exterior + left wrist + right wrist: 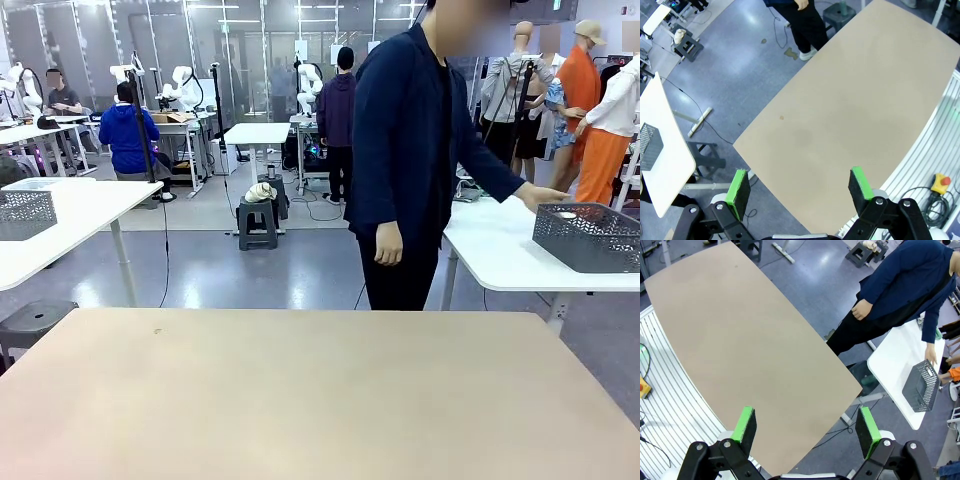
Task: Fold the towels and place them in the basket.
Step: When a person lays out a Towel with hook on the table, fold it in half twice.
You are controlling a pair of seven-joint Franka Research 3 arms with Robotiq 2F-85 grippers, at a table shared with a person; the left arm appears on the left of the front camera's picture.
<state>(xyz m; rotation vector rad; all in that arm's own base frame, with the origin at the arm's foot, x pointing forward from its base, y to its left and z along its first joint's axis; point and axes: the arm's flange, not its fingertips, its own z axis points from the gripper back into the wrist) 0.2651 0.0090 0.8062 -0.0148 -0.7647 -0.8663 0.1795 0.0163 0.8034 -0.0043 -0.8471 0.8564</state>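
Beige table (320,400); left end effector (799,187), right end effector (807,427) spread; hand (545,195) at basket (590,238).

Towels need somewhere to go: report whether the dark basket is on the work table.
Off it. The basket stands upright on the white side table, the person's hand at its rim.

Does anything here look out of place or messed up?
Nothing looks spilled or damaged. One oddity: the dark grey basket stands on a white side table, not on the beige work table in front of the robot, and the person's hand is at its rim.
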